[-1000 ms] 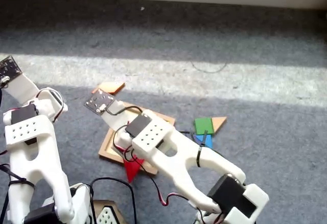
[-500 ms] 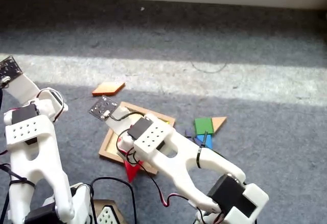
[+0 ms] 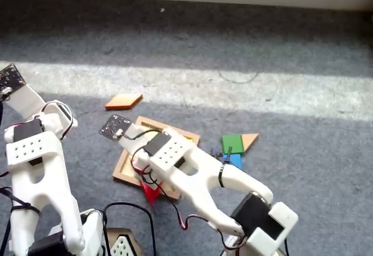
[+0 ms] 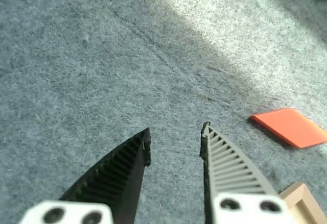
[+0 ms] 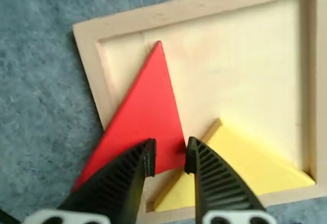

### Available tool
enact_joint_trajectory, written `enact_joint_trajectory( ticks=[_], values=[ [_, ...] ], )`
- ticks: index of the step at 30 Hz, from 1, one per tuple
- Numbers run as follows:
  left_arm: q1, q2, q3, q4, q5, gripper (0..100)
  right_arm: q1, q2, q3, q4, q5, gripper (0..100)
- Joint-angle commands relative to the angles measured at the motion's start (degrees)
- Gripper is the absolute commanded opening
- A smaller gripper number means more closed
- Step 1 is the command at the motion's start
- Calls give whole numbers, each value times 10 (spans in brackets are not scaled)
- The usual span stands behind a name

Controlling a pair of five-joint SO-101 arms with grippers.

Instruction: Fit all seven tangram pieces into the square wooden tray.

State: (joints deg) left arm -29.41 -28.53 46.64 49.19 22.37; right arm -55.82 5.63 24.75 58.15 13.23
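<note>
Right gripper (image 5: 168, 155) hovers over the red triangle (image 5: 143, 117), jaws a narrow gap apart; the triangle lies tilted across the wooden tray (image 5: 179, 9) rim, partly outside; yellow triangle (image 5: 245, 168) sits along a tray side; left gripper (image 4: 175, 140), jaws partly open, hangs over carpet near the orange parallelogram (image 4: 288, 127).

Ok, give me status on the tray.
Left pincer open over carpet. Right pincer narrowly open above red triangle, which lies across the tray rim. Yellow triangle seated along tray side, beside it.
</note>
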Motion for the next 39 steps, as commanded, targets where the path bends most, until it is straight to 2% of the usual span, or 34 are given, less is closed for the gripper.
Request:
enact_joint_trajectory(
  ticks=[1,7,12,16,22,28,39],
  values=[
    [-2,-17,-15,-10,2,182,14,55,-72,23,5,108],
    [-2,-17,-15,-10,2,182,26,65,-121,22,5,108],
    [-2,-17,-15,-10,2,182,26,58,-137,29,57,108],
    [-2,-17,-15,-10,2,182,20,9,-135,63,39,108],
    [-2,-17,-16,-10,3,182,-15,-95,-84,60,-9,108],
    [-2,-17,-16,-10,3,182,-62,-122,-3,3,-47,108],
    [-2,-17,-16,-10,3,182,-107,-126,36,-7,-43,108]
  ],
)
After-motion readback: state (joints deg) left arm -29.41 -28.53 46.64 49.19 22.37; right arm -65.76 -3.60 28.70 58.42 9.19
